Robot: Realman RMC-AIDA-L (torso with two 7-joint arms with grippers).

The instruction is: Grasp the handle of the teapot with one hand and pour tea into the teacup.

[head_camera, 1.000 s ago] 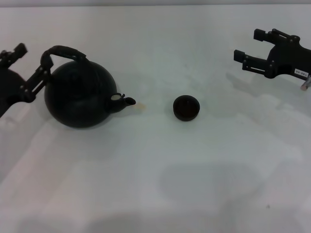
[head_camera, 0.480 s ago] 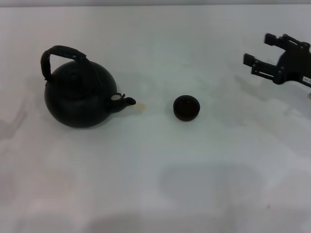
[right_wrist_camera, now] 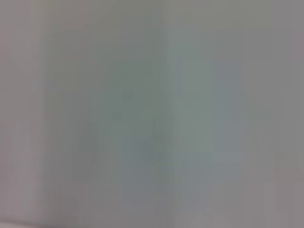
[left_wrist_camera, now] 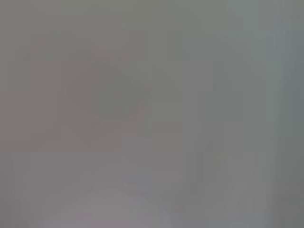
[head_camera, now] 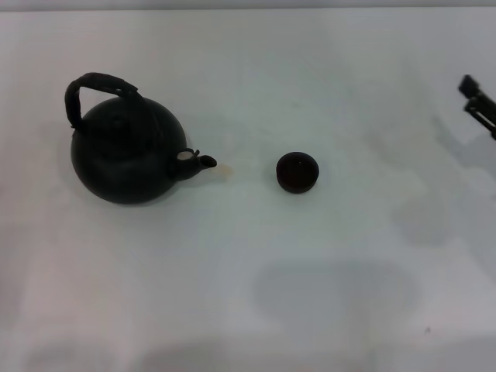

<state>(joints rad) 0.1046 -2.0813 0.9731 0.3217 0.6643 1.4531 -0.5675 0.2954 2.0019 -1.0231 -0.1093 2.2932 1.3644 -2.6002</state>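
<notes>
The black round teapot [head_camera: 128,155] stands upright on the white table [head_camera: 256,294] at the left of the head view, its spout [head_camera: 204,162] pointing right toward the teacup. Its arched handle [head_camera: 101,81] stands up over the lid, with nothing holding it. The small black teacup [head_camera: 297,171] sits near the middle, a short gap to the right of the spout. Only a tip of my right gripper [head_camera: 479,101] shows, at the right edge and far from the cup. My left gripper is out of view. Both wrist views show only blank pale surface.
A small pale brownish spot [head_camera: 225,169] lies on the table just beyond the spout tip.
My left gripper was beside the handle one second ago and has withdrawn out of view to the left. My right gripper has moved right, almost out of view. Teapot and teacup have not moved.
</notes>
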